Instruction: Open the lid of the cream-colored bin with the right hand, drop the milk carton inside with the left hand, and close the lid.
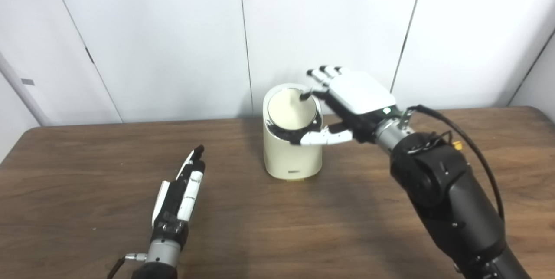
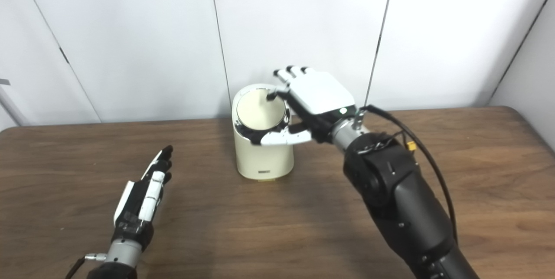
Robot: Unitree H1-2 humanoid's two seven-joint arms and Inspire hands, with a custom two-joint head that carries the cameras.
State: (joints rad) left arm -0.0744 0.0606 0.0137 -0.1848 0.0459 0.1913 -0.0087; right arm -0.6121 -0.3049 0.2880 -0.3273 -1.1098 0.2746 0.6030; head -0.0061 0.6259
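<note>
Left hand (image 1: 177, 196) empty; lid (image 1: 291, 109) tilted

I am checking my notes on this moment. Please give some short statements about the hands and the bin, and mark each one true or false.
1. The right hand is at the top of the cream-colored bin. True.
2. The left hand holds a milk carton. False: it is open and holds nothing.
3. The bin lies on its side. False: it stands upright on the wooden table.
4. No milk carton is in view. True.
</note>
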